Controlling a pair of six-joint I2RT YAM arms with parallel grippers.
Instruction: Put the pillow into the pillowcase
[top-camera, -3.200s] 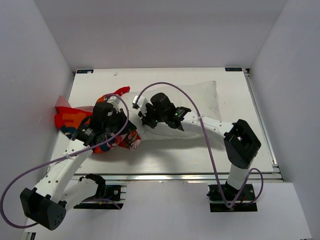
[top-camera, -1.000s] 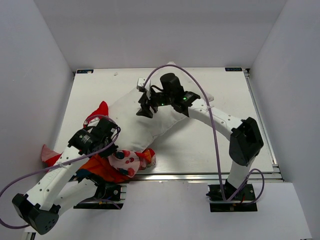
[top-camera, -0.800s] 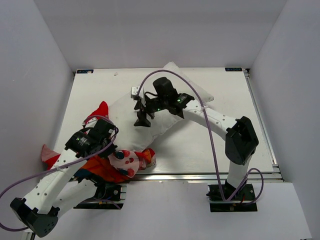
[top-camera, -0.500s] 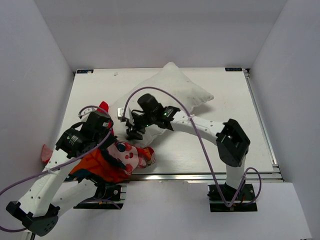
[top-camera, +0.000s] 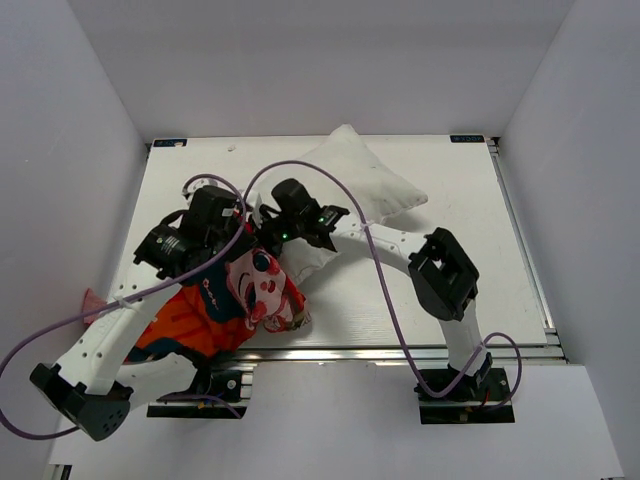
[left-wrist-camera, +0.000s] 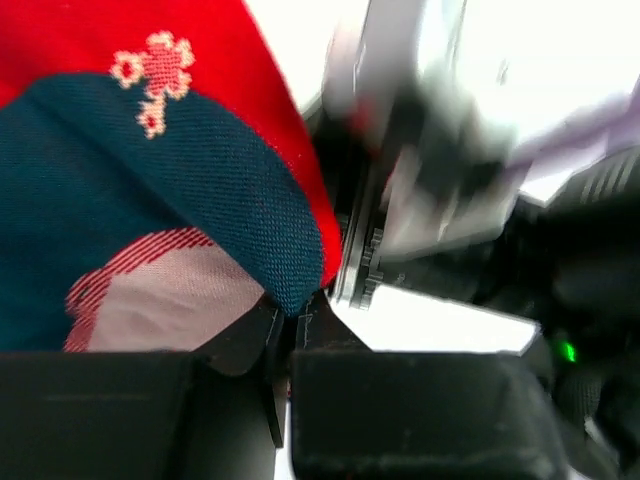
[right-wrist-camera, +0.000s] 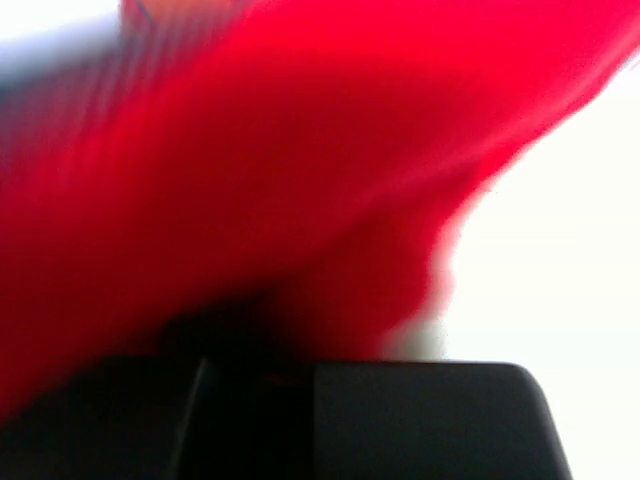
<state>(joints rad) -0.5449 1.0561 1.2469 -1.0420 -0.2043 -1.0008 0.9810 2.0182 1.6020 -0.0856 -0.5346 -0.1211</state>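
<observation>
**Both grippers at the pillowcase mouth**

The left gripper (left-wrist-camera: 290, 320) is clamped on the pillowcase (left-wrist-camera: 170, 190). In its wrist view, a fold of navy and red cloth is pinched between the 2 fingers. From above, it sits left of centre on the table (top-camera: 470, 290), just beside the right gripper (top-camera: 264, 234).

The pillowcase (top-camera: 195, 315) is bunched at the near left, and 1 cartoon face shows on top. Its near-left part hangs past the table's near edge.

The right gripper (right-wrist-camera: 290, 370) is closed on the pillowcase's red cloth (right-wrist-camera: 260, 170). In its blurred wrist view the cloth funnels down between the fingers.

The pillow (top-camera: 365, 180) lies diagonally to the right. Its near-left end is beside the 2 grippers and the pillowcase, and its far corner is at the far edge. Most of it is outside the case.
</observation>
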